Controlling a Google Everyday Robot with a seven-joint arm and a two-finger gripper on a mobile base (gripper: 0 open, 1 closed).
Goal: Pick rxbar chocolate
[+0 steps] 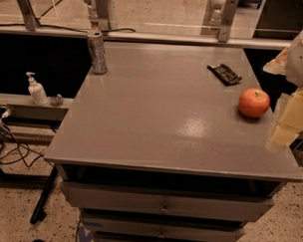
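- The rxbar (224, 73) is being carried flat by the bench (156, 118), near the far right corner.
- The apple (254, 102) is being shown nearer, apart from it.
- The can (97, 52) is being shown upright, far left.
- The gripper (290, 123) is being held over the right edge, beside the apple; it is empty, but how far it is open cannot be told.

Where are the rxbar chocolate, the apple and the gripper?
rxbar chocolate (224, 73): camera view, wrapper's middle.
apple (254, 102): camera view, middle of its skin.
gripper (291, 120): camera view, its pale body at the right edge.
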